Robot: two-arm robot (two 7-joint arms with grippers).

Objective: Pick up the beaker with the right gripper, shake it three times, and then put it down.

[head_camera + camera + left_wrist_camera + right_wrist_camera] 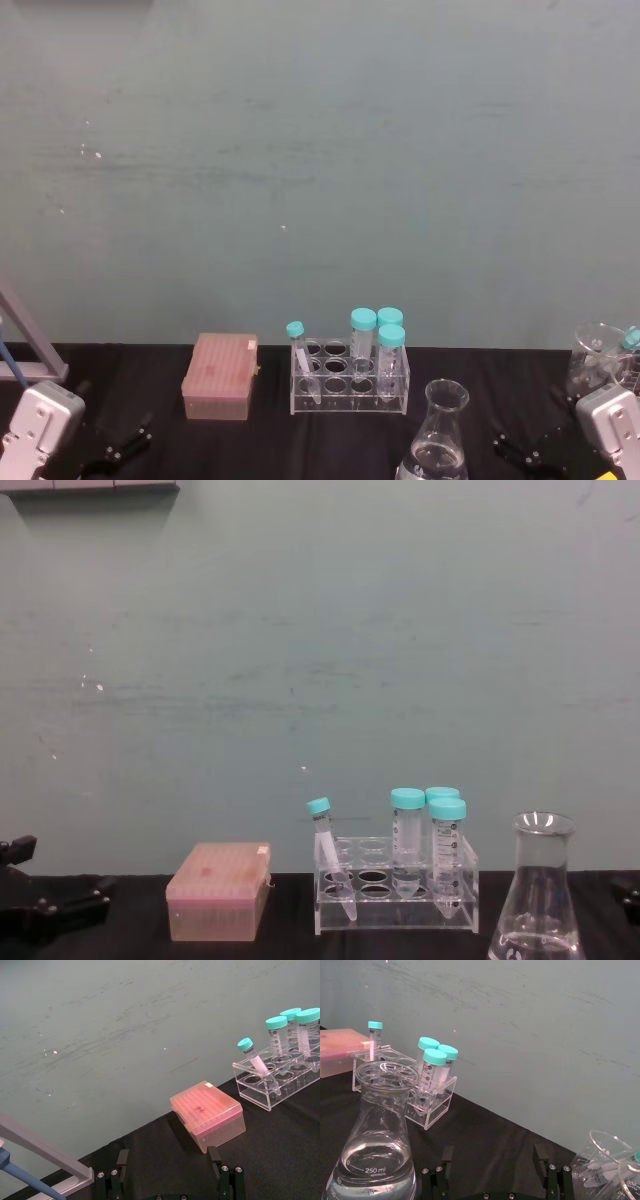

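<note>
The beaker (pixel 440 437) is a clear conical flask with a little clear liquid in it. It stands upright on the black table near the front, right of centre. In the chest view the beaker (pixel 540 905) rises taller than the tube rack beside it. My right gripper (pixel 522 448) rests low at the front right, just right of the beaker and apart from it. In the right wrist view the right gripper (pixel 495 1160) is open with nothing between its fingers, and the beaker (pixel 380 1150) stands close by, marked 250 ml. My left gripper (pixel 118 450) sits parked at the front left, open (pixel 168 1160).
A clear tube rack (pixel 350 392) with several teal-capped tubes stands behind the beaker. A pink tip box (pixel 220 377) lies to its left. Glass beakers (pixel 598 355) holding small tubes stand at the far right. A pipette stand (pixel 25 345) is at the far left.
</note>
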